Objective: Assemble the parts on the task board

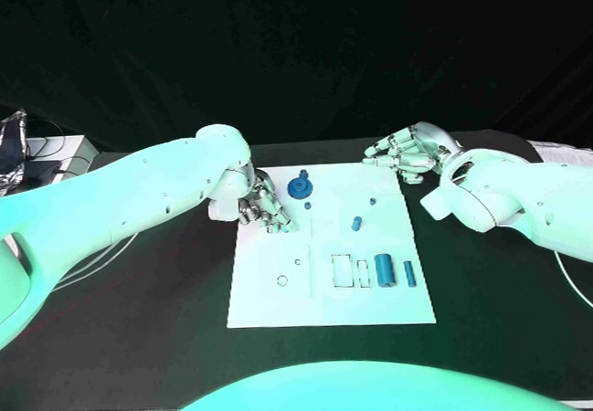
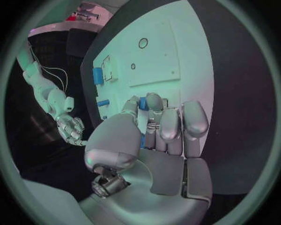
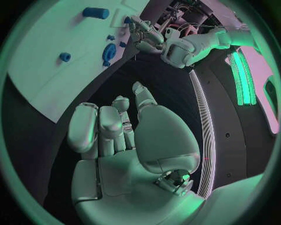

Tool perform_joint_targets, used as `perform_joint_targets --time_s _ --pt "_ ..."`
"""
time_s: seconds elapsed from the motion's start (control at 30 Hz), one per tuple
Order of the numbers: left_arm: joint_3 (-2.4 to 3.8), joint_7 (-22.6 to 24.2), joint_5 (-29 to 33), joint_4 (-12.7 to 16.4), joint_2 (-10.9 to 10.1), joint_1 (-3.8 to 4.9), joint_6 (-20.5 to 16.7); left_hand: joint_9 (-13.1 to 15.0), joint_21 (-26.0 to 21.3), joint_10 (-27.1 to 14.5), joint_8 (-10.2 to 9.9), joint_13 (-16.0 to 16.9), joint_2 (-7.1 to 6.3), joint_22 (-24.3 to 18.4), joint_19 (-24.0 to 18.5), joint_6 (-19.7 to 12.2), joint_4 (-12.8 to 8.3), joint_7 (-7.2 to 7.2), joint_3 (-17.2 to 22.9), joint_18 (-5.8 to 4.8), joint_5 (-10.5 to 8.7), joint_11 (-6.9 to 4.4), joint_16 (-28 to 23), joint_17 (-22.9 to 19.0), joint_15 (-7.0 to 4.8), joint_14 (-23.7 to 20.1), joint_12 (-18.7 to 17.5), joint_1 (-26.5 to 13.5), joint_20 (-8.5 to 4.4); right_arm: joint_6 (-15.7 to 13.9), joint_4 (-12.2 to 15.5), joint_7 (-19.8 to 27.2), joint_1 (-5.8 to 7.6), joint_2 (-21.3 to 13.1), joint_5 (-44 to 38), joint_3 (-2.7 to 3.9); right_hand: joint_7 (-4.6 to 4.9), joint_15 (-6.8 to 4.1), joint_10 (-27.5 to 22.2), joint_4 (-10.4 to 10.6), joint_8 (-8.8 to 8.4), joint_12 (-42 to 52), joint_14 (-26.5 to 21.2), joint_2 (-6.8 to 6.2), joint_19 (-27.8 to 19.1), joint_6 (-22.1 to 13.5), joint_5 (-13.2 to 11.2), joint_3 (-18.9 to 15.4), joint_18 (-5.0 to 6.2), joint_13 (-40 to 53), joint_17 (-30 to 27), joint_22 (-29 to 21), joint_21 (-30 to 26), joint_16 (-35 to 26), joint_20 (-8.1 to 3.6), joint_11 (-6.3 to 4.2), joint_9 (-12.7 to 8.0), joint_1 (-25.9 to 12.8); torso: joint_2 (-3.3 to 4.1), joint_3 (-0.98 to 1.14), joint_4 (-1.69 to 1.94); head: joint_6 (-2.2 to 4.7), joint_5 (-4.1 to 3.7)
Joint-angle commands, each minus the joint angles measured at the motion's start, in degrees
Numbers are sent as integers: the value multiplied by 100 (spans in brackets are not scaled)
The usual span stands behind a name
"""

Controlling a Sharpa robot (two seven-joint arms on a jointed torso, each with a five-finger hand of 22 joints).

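The white task board [image 1: 281,302] lies mid-table. On it a blue gear-like part [image 1: 302,187] stands near the far edge. A small blue piece [image 1: 370,200] and a short blue cylinder [image 1: 357,224] lie further right. A thick blue cylinder [image 1: 383,270] and a thin one [image 1: 409,273] lie beside rectangular slots [image 1: 341,270]. My left hand [image 1: 264,209] hovers over the board's far left edge, just left of the gear, fingers curled and holding a blue piece. The piece's blue [image 2: 143,104] shows at its fingertips. My right hand [image 1: 407,153] hangs beyond the board's far right corner, loosely curled and holding nothing [image 3: 114,133].
Cables and a foil-wrapped object [image 1: 4,150] sit at the table's far left. Black tabletop [image 1: 142,294] surrounds the board on both sides. Small round holes [image 1: 282,280] mark the board's left half.
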Motion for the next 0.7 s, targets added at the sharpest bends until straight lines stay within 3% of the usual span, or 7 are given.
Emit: perform_joint_targets --time_s 0.03,0.1,0.2,0.7 --pt "11 10 -27 84 -30 -2 -90 12 -35 16 31 -11 -63 499 48 47 38 6 -207 -88 -44 40 -25 -12 8 -4 25 3 -1 50 4 71 -3 -1 -64 2 25 -23 -16 -29 -28 -16 6 17 441 3 37 10 16 -5 -5 884 -11 -20 -20 -17 -5 17 0 0 0 4 5" --pt "15 13 -14 125 -52 -2 -104 25 -42 16 41 -10 -49 504 49 49 110 13 -350 -86 -347 48 -23 -13 10 -1 31 -1 3 50 1 71 -4 -1 -64 2 25 -23 -16 -29 -28 -16 6 17 441 3 37 10 16 -5 -5 884 -11 -20 -20 -17 -5 17 -1 -2 1 4 3" --pt "21 17 -2 183 -85 -2 -126 28 -47 16 44 -13 -54 505 51 52 151 19 -398 -85 -592 48 -28 -18 13 -4 29 -30 3 51 0 72 -6 -3 -65 2 25 -23 -16 -29 -28 -16 6 17 441 3 37 10 16 -5 -5 884 -11 -20 -20 -17 -5 17 -5 2 -1 2 14" --pt "64 42 79 374 -194 -3 -291 37 -53 23 52 -20 -85 513 54 55 221 17 -455 -87 -752 48 -30 -21 14 -5 31 -34 5 59 -15 71 -21 1 -66 2 25 -23 -16 -29 -28 -16 6 17 441 3 37 10 16 -5 -5 884 -11 -20 -20 -17 -5 17 3 5 -5 2 16"
